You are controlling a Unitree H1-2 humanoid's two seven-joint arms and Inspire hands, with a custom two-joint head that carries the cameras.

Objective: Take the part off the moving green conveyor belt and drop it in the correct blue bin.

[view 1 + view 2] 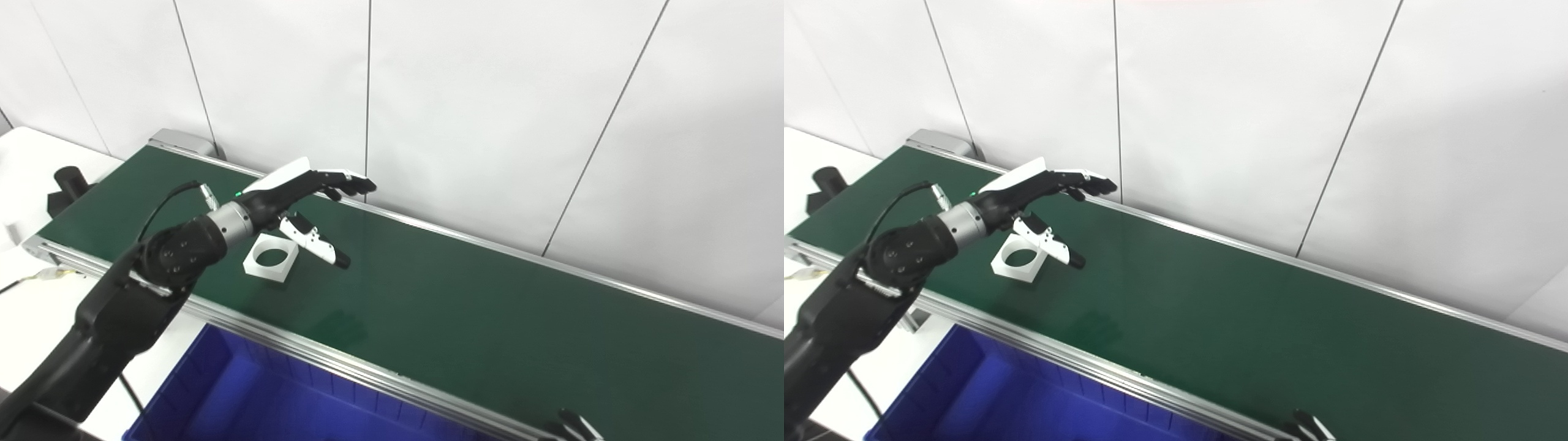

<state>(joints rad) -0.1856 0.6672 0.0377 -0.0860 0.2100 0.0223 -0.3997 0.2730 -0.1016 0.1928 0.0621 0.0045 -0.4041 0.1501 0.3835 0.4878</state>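
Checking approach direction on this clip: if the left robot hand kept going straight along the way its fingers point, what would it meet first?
Probably the white wall panel behind the conveyor belt. The left robot hand, open, points up-right past the white part, above the far rail; depth is unclear.

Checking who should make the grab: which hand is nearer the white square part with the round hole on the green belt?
Left. The left hand is open above the white square part; the right hand barely shows at the bottom edge.
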